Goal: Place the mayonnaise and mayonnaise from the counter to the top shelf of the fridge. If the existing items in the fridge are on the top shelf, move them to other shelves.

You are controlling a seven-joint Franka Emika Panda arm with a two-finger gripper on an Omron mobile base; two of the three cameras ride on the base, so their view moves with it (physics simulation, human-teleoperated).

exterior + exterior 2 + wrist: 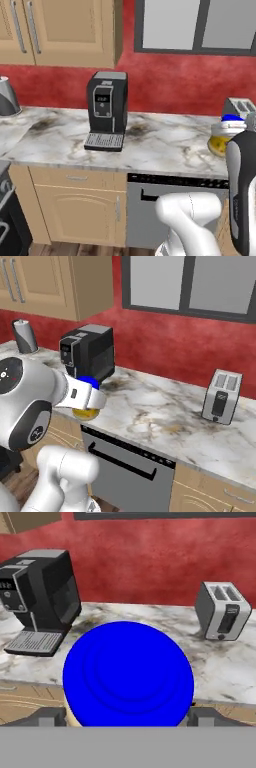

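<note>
Marbled counter [165, 421] runs below; my gripper [127, 719] is clamped on a mayonnaise jar [128, 674], fingers either side under its blue lid, lifted off for carrying to the fridge.

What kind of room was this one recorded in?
A rendered home kitchen, by the look of it: a marbled counter over tan cabinets carries a coffee machine and a toaster, with a dishwasher front below.

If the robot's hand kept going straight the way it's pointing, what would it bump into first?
Most likely the marbled counter, as the mayonnaise jar between the fingertips moves with the hand. How much gap is left is unclear.
</note>
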